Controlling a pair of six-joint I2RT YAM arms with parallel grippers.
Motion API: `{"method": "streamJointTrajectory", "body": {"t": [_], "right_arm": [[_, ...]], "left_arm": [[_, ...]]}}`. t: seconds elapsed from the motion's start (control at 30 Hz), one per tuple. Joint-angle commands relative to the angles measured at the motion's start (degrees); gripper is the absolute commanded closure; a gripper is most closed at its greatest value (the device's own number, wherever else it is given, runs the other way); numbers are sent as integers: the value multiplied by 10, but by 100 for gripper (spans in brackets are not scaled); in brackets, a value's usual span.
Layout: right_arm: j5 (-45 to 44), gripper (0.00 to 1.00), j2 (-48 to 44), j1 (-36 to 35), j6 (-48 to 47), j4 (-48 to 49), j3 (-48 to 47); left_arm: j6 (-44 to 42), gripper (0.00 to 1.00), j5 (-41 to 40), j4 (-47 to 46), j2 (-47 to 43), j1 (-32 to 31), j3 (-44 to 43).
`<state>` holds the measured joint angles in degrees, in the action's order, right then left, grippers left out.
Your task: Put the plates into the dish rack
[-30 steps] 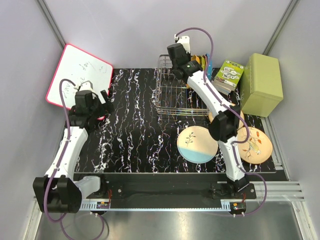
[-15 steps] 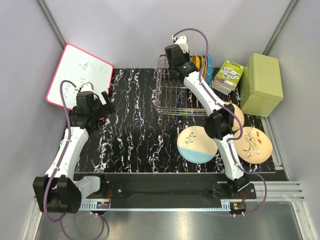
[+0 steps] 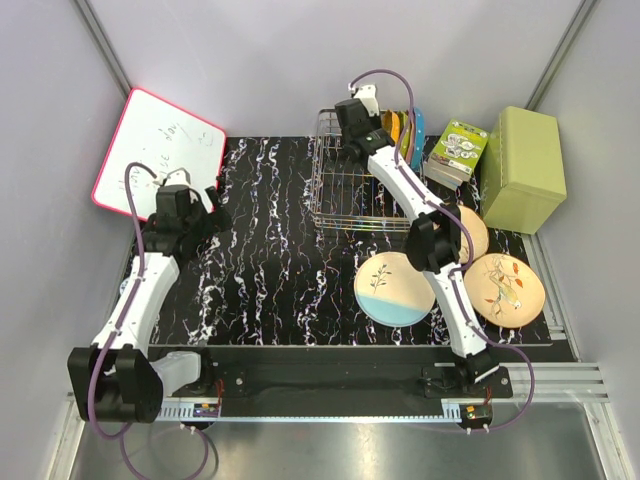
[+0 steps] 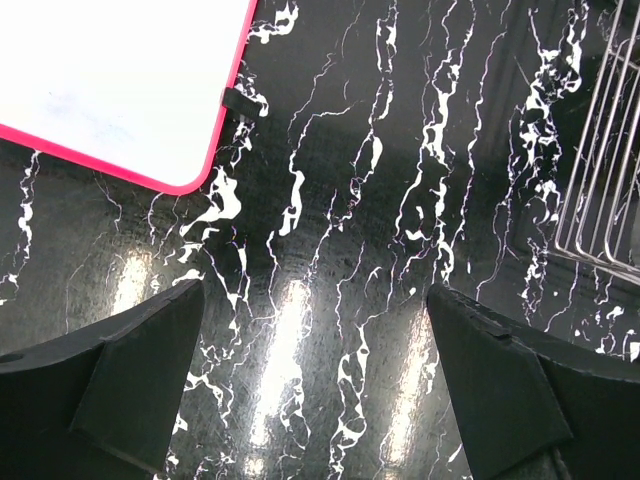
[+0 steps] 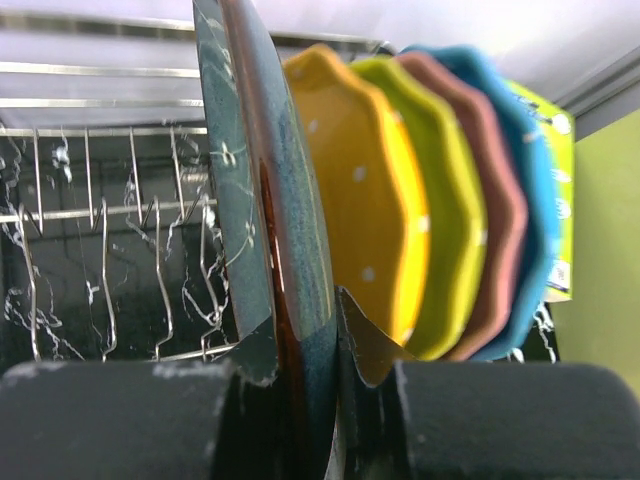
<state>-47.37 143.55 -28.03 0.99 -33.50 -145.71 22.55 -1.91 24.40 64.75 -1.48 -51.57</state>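
Right jaws: pinching the teal-blue plate (image 5: 262,180) by its rim, one pad against each face.
Teal-blue plate: upright and edge-on at the far end of the dish rack (image 3: 350,195). Its lower edge is hidden, so I cannot tell whether it sits in a slot.
Dish rack: silver wire, on the far middle of the surface (image 3: 270,260). Its prongs show just left of the held plate.
Small plates (image 5: 430,200): orange, yellow-green, pink and blue, standing on edge in a row just right of the teal-blue plate.
Cream and light-blue plate (image 3: 395,288): flat on the surface, near of the rack.
First peach plate (image 3: 510,288): flat at the near right, leaf sprig up.
Second peach plate (image 3: 478,232): flat, just beyond the first, partly covered by the right arm (image 3: 400,185).
Left jaws: spread wide and holding nothing, over the bare surface at the left, near a corner of the whiteboard (image 3: 160,150).
Olive-green box (image 3: 522,168): far right, well apart from the rack.
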Motion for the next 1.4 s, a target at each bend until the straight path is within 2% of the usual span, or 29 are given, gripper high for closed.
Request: {"method": "streamJointTrajectory", "body": {"t": [0.0, 0.07, 0.1, 0.17, 0.2, 0.3, 0.33, 0.47, 0.53, 0.57, 0.6, 0.67, 0.7, 0.8, 0.87, 1.0, 1.1, 1.17, 1.33, 1.37], "right_arm": [[-21, 100, -20, 2, -7, 74, -30], [-18, 100, -17, 1, -7, 73, -29], [-16, 86, -17, 2, -7, 73, -29], [-14, 75, -22, 1, -25, 73, -22], [-13, 64, -26, 2, -30, 73, -18], [-21, 51, -45, 2, -49, 73, 9], [-25, 43, -59, 2, -55, 73, 23], [-31, 32, -115, 1, -75, 49, 71], [-28, 27, -170, 1, -67, 16, 116], [-25, 16, -192, 2, -61, 6, 139], [0, 13, -218, 1, -50, -18, 162], [49, 1, -299, 1, -46, -45, 239], [108, 0, -328, 2, -49, -68, 265], [238, 0, -436, 3, -61, -100, 378], [288, 0, -515, 7, -56, -112, 467], [333, 0, -620, 21, -26, -153, 572], [368, 0, -661, 45, 1, -163, 614], [400, 0, -677, 70, 19, -165, 633], [460, 0, -725, 105, 24, -185, 715], [494, 0, -734, 112, 30, -193, 728]], "left_arm": [[7, 1, 13, -26, 7, -3, 2], [4, 1, 16, -29, 13, -3, 0], [2, 1, 16, -29, 13, -3, -1], [-7, 1, 31, -30, 16, -3, 1], [-12, 1, 38, -33, 16, -3, 2], [-17, 1, 79, -41, 9, -3, 13], [-8, 1, 111, -42, 7, -3, 19], [46, 1, 217, -75, -1, -11, 51], [97, 1, 236, -112, -6, -53, 88], [114, 1, 234, -150, -6, -76, 99], [124, 1, 234, -170, 1, -130, 116], [155, 1, 224, -222, 12, -182, 130], [162, 2, 226, -239, 28, -217, 140], [187, 3, 251, -298, 91, -247, 143], [216, 5, 258, -344, 132, -273, 129], [245, 6, 257, -348, 254, -316, 72], [258, 12, 266, -356, 310, -345, 44], [265, 17, 270, -385, 335, -365, 37], [280, 21, 286, -397, 378, -386, 13], [283, 24, 291, -403, 396, -389, 7]]}}
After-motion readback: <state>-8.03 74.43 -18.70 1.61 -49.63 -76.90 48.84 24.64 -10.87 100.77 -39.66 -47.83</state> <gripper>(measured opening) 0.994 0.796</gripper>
